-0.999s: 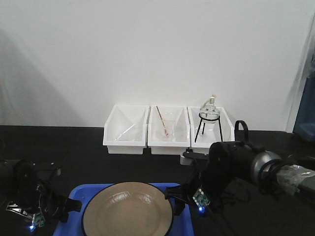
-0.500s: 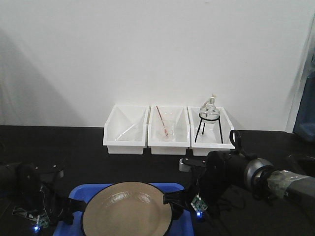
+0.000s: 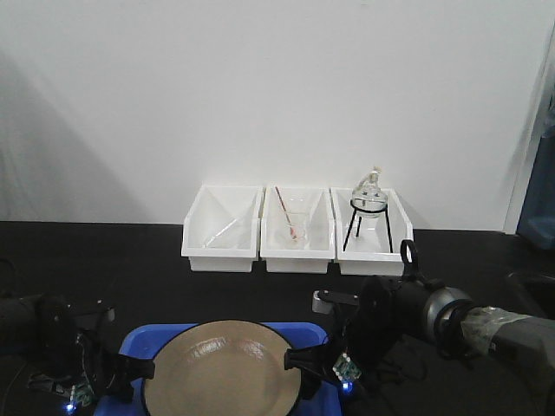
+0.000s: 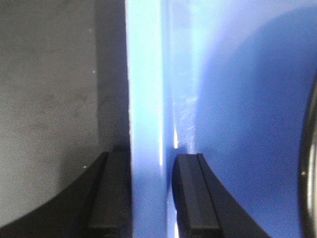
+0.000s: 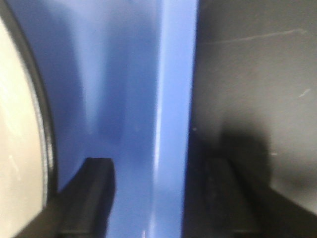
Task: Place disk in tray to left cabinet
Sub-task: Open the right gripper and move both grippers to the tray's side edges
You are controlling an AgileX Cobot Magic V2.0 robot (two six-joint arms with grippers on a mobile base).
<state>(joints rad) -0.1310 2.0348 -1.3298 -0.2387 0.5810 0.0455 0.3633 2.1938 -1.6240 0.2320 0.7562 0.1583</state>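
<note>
Blue tray (image 3: 314,333) sits at the bottom centre of the front view on the black table (image 3: 130,260), and the disk (image 3: 221,368) lies flat inside it, so that part needs nothing from you. Your left gripper (image 4: 151,198) pinches the tray's left rim. Your right gripper (image 5: 163,198) straddles the right rim with its jaws spread, 1 inside and 1 outside, not clamped. By my judgement the tray is not yet lifted. The left cabinet shows in none of the 3 views, so closing, lifting and carrying all remain.
</note>
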